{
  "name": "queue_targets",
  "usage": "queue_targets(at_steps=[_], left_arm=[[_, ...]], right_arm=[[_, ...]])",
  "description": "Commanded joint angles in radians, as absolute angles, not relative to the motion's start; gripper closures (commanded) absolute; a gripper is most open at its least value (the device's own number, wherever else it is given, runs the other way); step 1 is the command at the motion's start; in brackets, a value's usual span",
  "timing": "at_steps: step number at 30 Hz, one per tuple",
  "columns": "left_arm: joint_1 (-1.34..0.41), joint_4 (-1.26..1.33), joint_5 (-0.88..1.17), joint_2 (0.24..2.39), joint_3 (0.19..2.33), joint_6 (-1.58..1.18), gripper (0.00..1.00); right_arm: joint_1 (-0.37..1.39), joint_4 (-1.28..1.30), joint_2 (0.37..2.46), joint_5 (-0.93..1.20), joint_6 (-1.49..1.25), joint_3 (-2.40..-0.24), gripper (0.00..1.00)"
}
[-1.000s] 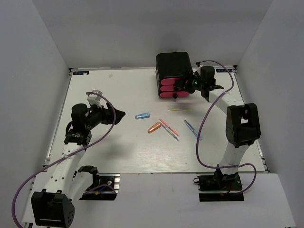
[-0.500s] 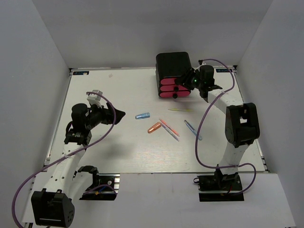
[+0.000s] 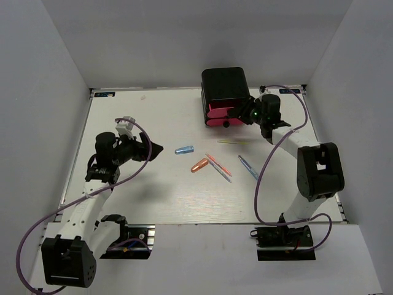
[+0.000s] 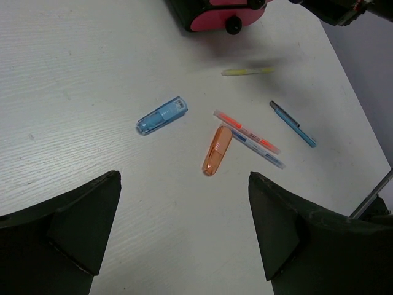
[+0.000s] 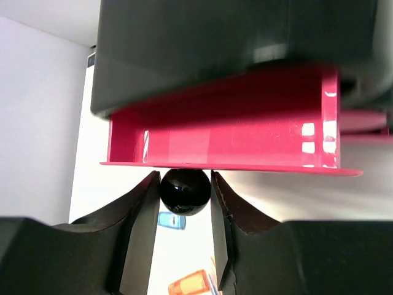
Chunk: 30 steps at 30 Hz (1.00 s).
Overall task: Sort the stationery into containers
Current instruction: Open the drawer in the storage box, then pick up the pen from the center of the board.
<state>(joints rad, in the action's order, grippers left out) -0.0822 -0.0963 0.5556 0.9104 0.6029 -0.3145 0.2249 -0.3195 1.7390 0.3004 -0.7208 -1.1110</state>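
Black fingers of the right gripper (image 5: 185, 183) press on both sides of a round black knob (image 5: 185, 193), so we see it clamped on that knob. The knob sits on the front lip of a pink-red drawer (image 5: 233, 132), which stands partly out of the black box (image 3: 224, 85), just under its dark shell. In the right wrist view, drawer and box fill most of the picture and hide nearly all of the table (image 3: 153, 184).

We see the left gripper (image 4: 183, 176) hovering above the table with its jaws spread wide and nothing between them. Beyond it lies the stationery, loose on the white surface: a blue capsule (image 4: 161, 115), an orange capsule (image 4: 217, 150) close to it, an orange pen (image 4: 245, 131) and a blue pen (image 4: 258, 149) lying side by side, a light-blue pen (image 4: 293, 123) apart to the right, and a yellow stick (image 4: 247, 71) nearer the box.

Any print on the pens is too small for us to read. Two small blue stickers (image 3: 104, 94) at the far table corners are likewise illegible. A purple cable (image 3: 263, 166) loops along the right arm.
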Motion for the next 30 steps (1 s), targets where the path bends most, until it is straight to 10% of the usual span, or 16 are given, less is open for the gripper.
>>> queue_targets(at_steps=[1,6,12,30], left_arm=[[-0.083,-0.097,0.578,0.942,0.618,-0.302,0.06],[-0.083,-0.097,0.598,1.005,0.637,-0.302,0.07],[-0.092,-0.127,0.607,1.135,0.673,-0.282,0.09],[-0.178,-0.136,0.552,1.259,0.738,-0.252,0.09]], right_arm=[[0.227,-0.328,1.662,0.296,-0.703,-1.025,0.76],[0.225,-0.339,1.6,0.31,-0.7,-0.941,0.73],[0.219,-0.344,1.623,0.331,-0.675,-0.971,0.33],[0.218,-0.365,1.534,0.431,-0.595,-0.947,0.22]])
